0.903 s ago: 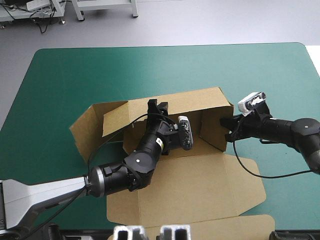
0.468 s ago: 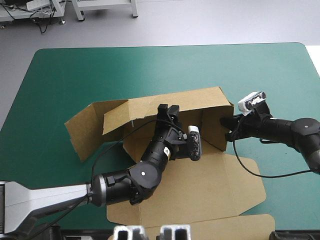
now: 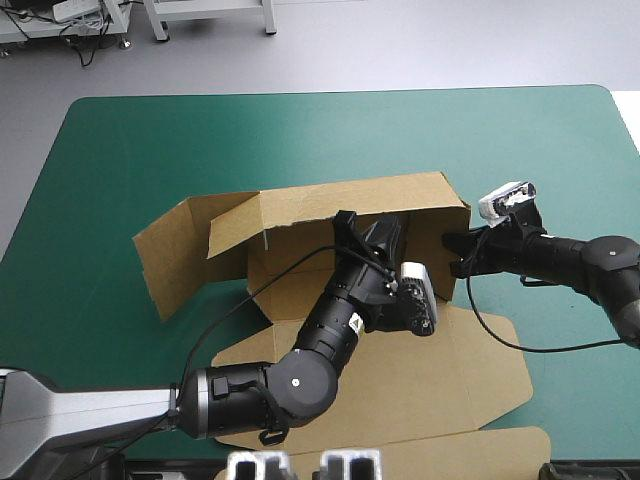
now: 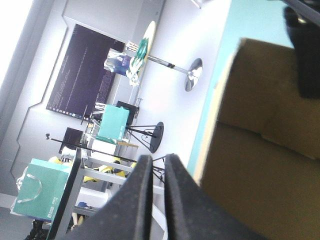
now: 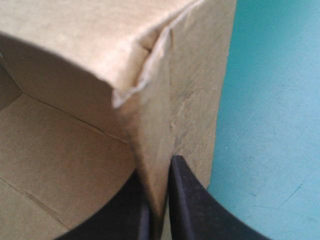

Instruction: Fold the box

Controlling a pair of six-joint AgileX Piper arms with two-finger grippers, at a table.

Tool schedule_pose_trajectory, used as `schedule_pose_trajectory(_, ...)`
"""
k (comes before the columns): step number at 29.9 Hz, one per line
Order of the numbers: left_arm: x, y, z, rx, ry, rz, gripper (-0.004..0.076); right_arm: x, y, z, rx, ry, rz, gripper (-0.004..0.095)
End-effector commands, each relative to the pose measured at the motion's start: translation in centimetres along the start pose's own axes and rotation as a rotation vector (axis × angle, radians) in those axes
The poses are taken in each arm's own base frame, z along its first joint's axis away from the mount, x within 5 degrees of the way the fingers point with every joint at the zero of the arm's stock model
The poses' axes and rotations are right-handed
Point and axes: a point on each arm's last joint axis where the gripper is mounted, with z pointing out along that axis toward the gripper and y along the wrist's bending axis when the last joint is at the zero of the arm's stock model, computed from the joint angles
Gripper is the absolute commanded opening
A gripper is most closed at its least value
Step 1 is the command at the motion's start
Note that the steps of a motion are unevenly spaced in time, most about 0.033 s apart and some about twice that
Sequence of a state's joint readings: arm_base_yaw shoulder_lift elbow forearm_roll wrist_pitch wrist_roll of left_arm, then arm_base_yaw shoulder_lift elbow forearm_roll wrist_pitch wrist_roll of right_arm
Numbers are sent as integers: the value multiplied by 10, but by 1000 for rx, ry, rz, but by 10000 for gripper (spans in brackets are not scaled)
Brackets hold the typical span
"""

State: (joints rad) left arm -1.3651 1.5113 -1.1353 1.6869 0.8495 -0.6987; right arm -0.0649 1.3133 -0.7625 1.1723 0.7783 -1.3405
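The teal-green worktop (image 3: 120, 150) is taken up around its middle by the brown box (image 3: 300, 300), which is only partly formed. The box's lid (image 3: 400, 390) is laid flat on its near side, toward the robot. The box's back wall (image 3: 340, 205) is raised, and the right wall (image 3: 432, 248) is stood up against it, so that one corner is made. On the box's left side the flaps (image 3: 165, 255) are splayed outward and are not yet tucked, and no front wall is seen to be raised.

The right claw (image 5: 159, 167) is clenched on the upper edge of the box's right wall, with the board pinched between its black fingers. The left claw (image 4: 156, 159) is reached inside the box, just beside the back wall near the formed corner. Its fingers are drawn almost together, and nothing is seen between them.

The task is judged to be about half done. The left side is left to be raised and tucked.
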Motion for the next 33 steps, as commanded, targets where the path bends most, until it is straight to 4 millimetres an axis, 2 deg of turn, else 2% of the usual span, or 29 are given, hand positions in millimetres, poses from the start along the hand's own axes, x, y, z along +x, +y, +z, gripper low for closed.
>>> schedule_pose_trajectory(1,-11,59,-17,-172,-63,-96,-6,-10,3,-4,-5,-35,6,0)
schedule_pose_trajectory(5,-3,96,-18,-216,-85,-227,-6,-20,3,-7,1,-61,32,1)
schedule_pose_trajectory(8,21,127,-13,-225,-38,-381,-6,-33,3,-12,9,-91,54,1)
schedule_pose_trajectory(15,110,181,-8,-251,145,-742,-6,-64,2,-31,87,-23,62,1)
schedule_pose_trajectory(20,171,197,-14,-251,344,-887,-5,-86,8,-49,100,39,104,1)
schedule_pose_trajectory(23,197,200,-17,-222,419,-955,-5,-96,8,-54,92,95,141,0)
schedule_pose_trajectory(27,225,204,-24,-211,487,-1015,-5,-98,2,-41,61,233,194,0)
schedule_pose_trajectory(29,241,206,-30,-219,537,-1061,-5,-99,1,-26,52,299,182,1)
schedule_pose_trajectory(33,268,207,-42,-198,629,-1127,-6,-99,4,16,40,395,121,1)
